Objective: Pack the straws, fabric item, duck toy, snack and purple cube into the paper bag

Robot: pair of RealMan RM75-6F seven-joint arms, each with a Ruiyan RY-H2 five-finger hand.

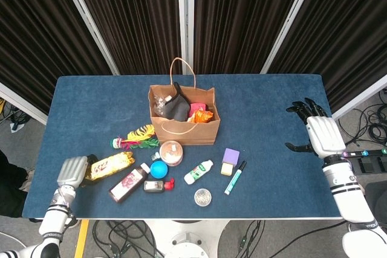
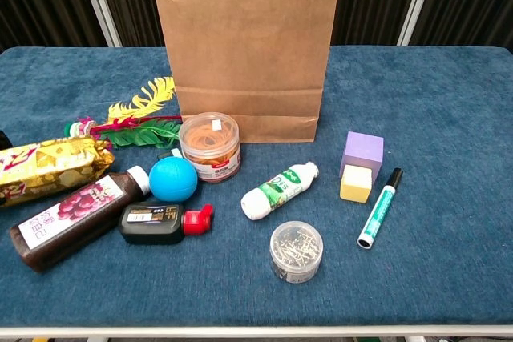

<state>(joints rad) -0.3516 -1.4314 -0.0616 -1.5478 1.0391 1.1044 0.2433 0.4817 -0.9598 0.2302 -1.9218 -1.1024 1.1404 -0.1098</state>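
Now snack (image 1: pixel 111 164) tilted, left hand (image 1: pixel 72 171) gripping

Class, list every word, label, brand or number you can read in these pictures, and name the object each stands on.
None can be read outright.
Dark juice bottle: grape picture with large characters, too blurred.
Gold snack pack: red print, unreadable.
Small white bottle: green label, too small.
Black bottle with red cap: white label, too small.
Marker: print too small.

The paper bag (image 2: pixel 244 46) is cropped at the chest view's top, its contents unseen there.
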